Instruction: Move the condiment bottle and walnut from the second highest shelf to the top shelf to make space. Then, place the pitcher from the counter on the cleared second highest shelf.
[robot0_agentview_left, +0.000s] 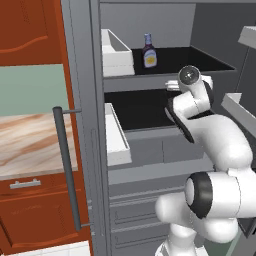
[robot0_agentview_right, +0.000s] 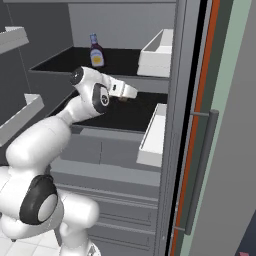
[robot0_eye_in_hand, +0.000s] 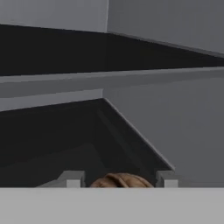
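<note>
The condiment bottle (robot0_agentview_left: 149, 52) (robot0_agentview_right: 96, 53) stands upright on the top shelf (robot0_agentview_left: 200, 59) (robot0_agentview_right: 57, 64), near its front edge. My gripper (robot0_agentview_right: 131, 93) (robot0_eye_in_hand: 120, 179) is raised well above the second highest shelf (robot0_agentview_left: 135, 107) (robot0_agentview_right: 132, 109) (robot0_eye_in_hand: 43, 131), in front of the top shelf's edge. It is shut on the walnut (robot0_eye_in_hand: 121, 180), a small tan wrinkled nut between the two fingertips (robot0_eye_in_hand: 73, 178). In the right base view a brown speck of the walnut (robot0_agentview_right: 122, 98) shows under the hand. From the left base camera the gripper shows just left of the wrist. The pitcher is out of view.
Two white bins (robot0_agentview_left: 117, 55) (robot0_agentview_left: 117, 135) jut out at the shelves' right ends, seen in the right base view at the right (robot0_agentview_right: 157, 52) (robot0_agentview_right: 152, 135). The counter (robot0_agentview_left: 30, 145) lies left of the cabinet. A long grey door handle (robot0_agentview_left: 67, 170) stands in front.
</note>
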